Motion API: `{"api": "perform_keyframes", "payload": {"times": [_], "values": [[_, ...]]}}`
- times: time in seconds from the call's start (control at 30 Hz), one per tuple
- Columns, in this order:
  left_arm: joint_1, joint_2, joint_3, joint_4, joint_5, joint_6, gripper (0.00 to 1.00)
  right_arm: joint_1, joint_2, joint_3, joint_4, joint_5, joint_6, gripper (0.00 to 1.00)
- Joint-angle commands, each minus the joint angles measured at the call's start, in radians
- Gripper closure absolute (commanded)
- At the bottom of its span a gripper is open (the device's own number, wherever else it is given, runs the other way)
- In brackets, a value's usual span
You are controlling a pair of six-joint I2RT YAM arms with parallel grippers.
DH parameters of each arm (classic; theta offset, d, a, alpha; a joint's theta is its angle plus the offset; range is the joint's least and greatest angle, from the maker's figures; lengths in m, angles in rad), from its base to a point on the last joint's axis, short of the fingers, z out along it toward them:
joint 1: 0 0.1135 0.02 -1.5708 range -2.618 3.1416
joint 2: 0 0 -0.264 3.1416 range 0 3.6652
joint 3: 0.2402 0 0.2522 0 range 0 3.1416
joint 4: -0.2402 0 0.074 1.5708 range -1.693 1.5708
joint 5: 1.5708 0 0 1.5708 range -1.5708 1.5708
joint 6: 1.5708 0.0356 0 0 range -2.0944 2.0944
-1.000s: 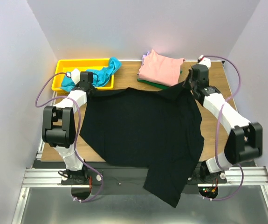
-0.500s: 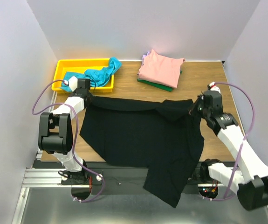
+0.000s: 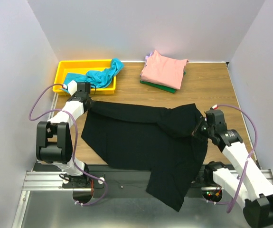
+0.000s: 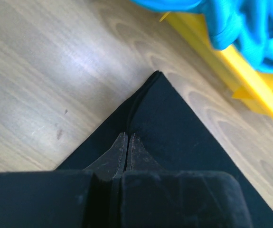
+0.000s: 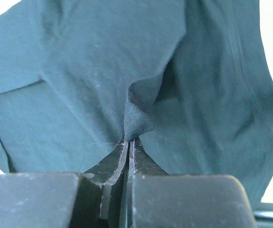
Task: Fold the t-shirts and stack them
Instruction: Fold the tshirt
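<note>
Top external view: the black t-shirt [image 3: 145,142] is spread across the table [image 3: 212,80], its near-right part hanging over the near edge. The left gripper [image 3: 85,96] pinches the far-left corner, fingers closed on cloth. The right gripper [image 3: 199,129] clamps a bunched fold at the right side. Imo the arms should move in sync, w/ the far edge taut & level, so the overhang doesn't drag.

Top view: high, behind arm bases [image 3: 74,179], looking down. Wrist views: close, sighting along own fingers [image 4: 113,159]; black t-shirt [image 3: 145,137] between them, shared with top.
</note>
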Motion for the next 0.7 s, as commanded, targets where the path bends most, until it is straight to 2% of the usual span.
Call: {"api": "perform_keyframes", "payload": {"times": [0.0, 0.2, 0.23, 0.27, 0.3, 0.37, 0.4, 0.43, 0.47, 0.57, 0.67], "values": [[0.007, 0.0, -0.019, -0.054, -0.04, -0.018, 1.0, 0.007, -0.096, -0.031, -0.071, -0.035, 0.085, 0.99], [0.007, -0.017, -0.062, -0.047, -0.049, -0.033, 0.99, 0.007, -0.147, -0.149, -0.077, -0.061, 0.113, 0.92], [0.009, -0.018, -0.064, -0.047, -0.051, -0.032, 0.93, 0.007, -0.147, -0.181, -0.074, -0.081, 0.12, 0.88], [0.009, -0.02, -0.064, -0.051, -0.051, -0.03, 0.93, 0.007, -0.146, -0.181, -0.074, -0.081, 0.119, 0.84], [0.009, -0.021, -0.062, -0.057, -0.049, -0.029, 0.75, 0.007, -0.146, -0.201, -0.074, -0.079, 0.122, 0.71], [0.009, -0.023, -0.061, -0.076, -0.045, -0.032, 0.72, 0.007, -0.155, -0.209, -0.074, -0.076, 0.122, 0.61], [0.009, -0.035, -0.064, -0.091, -0.04, -0.032, 0.61, 0.007, -0.158, -0.194, -0.074, -0.07, 0.124, 0.51], [0.009, -0.046, -0.067, -0.099, -0.04, -0.036, 0.54, 0.007, -0.164, -0.18, -0.074, -0.063, 0.125, 0.46], [0.009, -0.078, -0.074, -0.106, -0.036, -0.039, 0.38, 0.007, -0.164, -0.14, -0.074, -0.04, 0.122, 0.37], [0.009, -0.13, -0.071, -0.132, -0.049, -0.052, 0.02, 0.007, -0.137, -0.076, -0.072, 0.011, 0.101, 0.23], [0.009, -0.196, -0.053, -0.151, -0.056, -0.058, 0.02, 0.007, -0.094, 0.009, -0.063, 0.13, 0.085, 0.16]]}}
